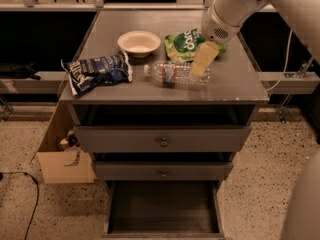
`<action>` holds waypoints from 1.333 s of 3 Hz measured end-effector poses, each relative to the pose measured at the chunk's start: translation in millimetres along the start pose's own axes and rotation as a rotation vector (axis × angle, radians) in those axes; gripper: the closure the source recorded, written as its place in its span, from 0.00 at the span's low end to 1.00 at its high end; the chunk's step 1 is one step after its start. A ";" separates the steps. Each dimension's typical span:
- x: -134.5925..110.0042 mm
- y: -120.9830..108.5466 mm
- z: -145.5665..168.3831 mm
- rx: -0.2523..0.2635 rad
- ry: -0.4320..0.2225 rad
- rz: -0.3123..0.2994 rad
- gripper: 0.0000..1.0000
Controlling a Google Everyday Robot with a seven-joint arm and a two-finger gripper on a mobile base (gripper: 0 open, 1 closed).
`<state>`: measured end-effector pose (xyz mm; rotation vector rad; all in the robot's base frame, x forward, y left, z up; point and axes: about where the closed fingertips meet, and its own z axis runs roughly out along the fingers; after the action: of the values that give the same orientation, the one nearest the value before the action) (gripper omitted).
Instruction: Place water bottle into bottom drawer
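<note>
Gripper point(200, 68) low over the right end of the water bottle point(175, 74); spread or pressed together, cannot tell. Worktop point(235, 86) up top, bottom drawer point(216, 206) pulled out near the floor. Blue chip bag point(97, 70) at left, green bag point(185, 41) far right, water bottle on its side between them, white bowl point(139, 43) just beyond.
</note>
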<state>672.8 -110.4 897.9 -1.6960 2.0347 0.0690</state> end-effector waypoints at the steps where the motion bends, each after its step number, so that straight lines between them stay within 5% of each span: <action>1: 17.1 -12.6 36.9 -0.033 0.009 0.040 0.00; 2: 21.3 -12.1 64.4 -0.073 0.003 0.063 0.03; 4: 21.3 -12.1 64.4 -0.073 0.003 0.063 0.49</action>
<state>703.1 -110.7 836.0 -1.6760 2.1112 0.1633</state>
